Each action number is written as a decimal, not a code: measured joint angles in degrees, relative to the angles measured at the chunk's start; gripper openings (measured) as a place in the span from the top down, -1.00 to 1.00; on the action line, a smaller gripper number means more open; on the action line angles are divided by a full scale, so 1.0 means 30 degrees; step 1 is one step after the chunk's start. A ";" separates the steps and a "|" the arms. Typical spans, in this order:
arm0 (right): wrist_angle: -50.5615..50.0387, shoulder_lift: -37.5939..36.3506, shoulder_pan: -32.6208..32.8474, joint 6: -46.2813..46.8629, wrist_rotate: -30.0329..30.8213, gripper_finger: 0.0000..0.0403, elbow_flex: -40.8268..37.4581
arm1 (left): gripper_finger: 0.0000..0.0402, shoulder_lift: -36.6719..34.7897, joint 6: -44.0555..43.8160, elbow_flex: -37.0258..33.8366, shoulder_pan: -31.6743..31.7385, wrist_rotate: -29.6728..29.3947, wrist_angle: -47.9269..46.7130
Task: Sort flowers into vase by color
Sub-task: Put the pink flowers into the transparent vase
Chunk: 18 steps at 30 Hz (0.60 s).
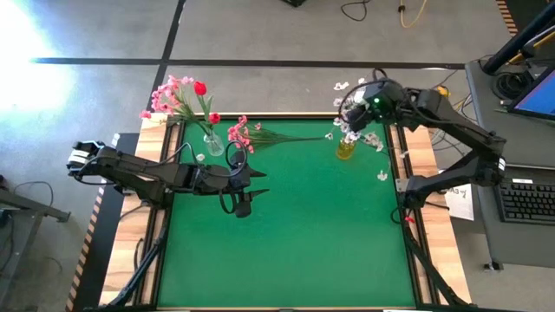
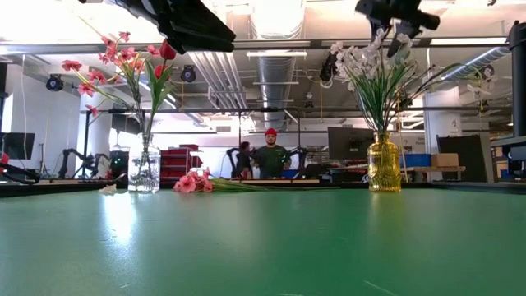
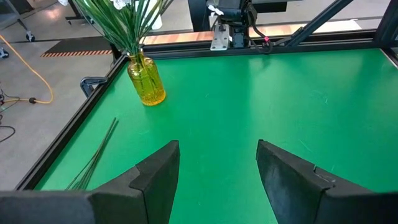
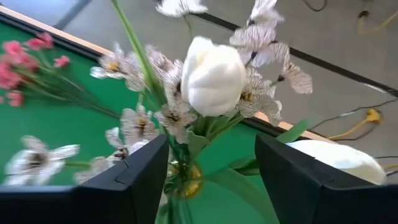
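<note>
A clear glass vase at the mat's far left holds red buds and pink sprays. A yellow vase at the far right holds white tulip buds and white blossom sprays. One pink spray lies flat on the mat between them, its stems pointing toward the yellow vase. My right gripper hangs open above the yellow vase, fingers either side of the stems below a white tulip bud. My left gripper is open over the mat, near the pink spray.
White blossoms on stems from the yellow vase reach toward the wooden right border. A black frame rail edges the mat. Bare green mat spreads toward the near edge. A person stands in the room beyond the table.
</note>
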 joint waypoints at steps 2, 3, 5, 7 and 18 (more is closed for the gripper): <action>-0.0247 -0.0007 0.0000 0.0281 -0.0371 -0.19 0.0656 | 0.01 0.0000 0.0002 0.0000 -0.0007 0.0000 -0.0016; -0.0268 -0.0015 0.0000 0.0328 -0.0598 -0.21 0.0997 | 0.01 0.0000 0.0002 0.0000 -0.0001 0.0000 -0.0049; -0.0443 -0.0028 0.0001 0.0639 -0.1091 -0.23 0.1695 | 0.01 0.0000 0.0002 0.0000 0.0000 0.0000 -0.0184; -0.0515 -0.0044 0.0007 0.0992 -0.1529 -0.25 0.2381 | 0.01 0.0000 -0.0005 0.0000 -0.0007 -0.0004 -0.0515; 0.1784 0.0530 0.1607 -0.0400 -0.0923 -0.26 0.5446 | 0.01 -0.2481 -0.1415 0.1090 -0.1289 0.1072 -0.5360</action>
